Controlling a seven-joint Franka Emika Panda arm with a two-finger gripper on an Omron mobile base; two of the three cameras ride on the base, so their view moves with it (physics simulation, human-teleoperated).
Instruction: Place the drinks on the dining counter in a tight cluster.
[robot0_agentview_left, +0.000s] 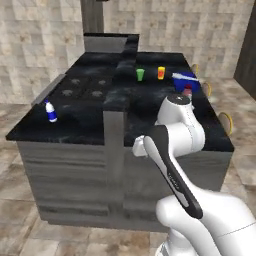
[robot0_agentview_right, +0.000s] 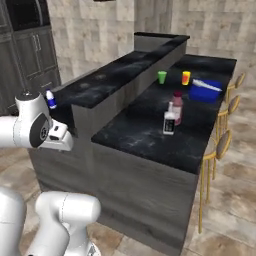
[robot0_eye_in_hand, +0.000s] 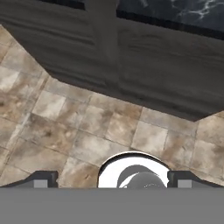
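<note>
Two drinks stand close together on the black dining counter (robot0_agentview_right: 140, 132): a tall maroon-pink bottle (robot0_agentview_right: 177, 107) and, touching or nearly touching it, a square clear bottle with a black label (robot0_agentview_right: 169, 122). In the left base view the arm hides most of the maroon-pink bottle (robot0_agentview_left: 187, 91). A small white bottle with a blue label (robot0_agentview_left: 50, 111) (robot0_agentview_right: 50, 98) stands apart on the burner-side counter, near its corner. My gripper (robot0_eye_in_hand: 112, 181) is open and empty, at about countertop height, pointing down at the tiled floor by the counter's grey side.
A green cup (robot0_agentview_right: 162, 76), an orange cup (robot0_agentview_right: 186, 77) and a blue box (robot0_agentview_right: 205, 90) sit at the dining counter's far end. A raised grey divider (robot0_agentview_left: 116, 125) separates the two countertops. Yellow stools (robot0_agentview_right: 222, 145) line the right side.
</note>
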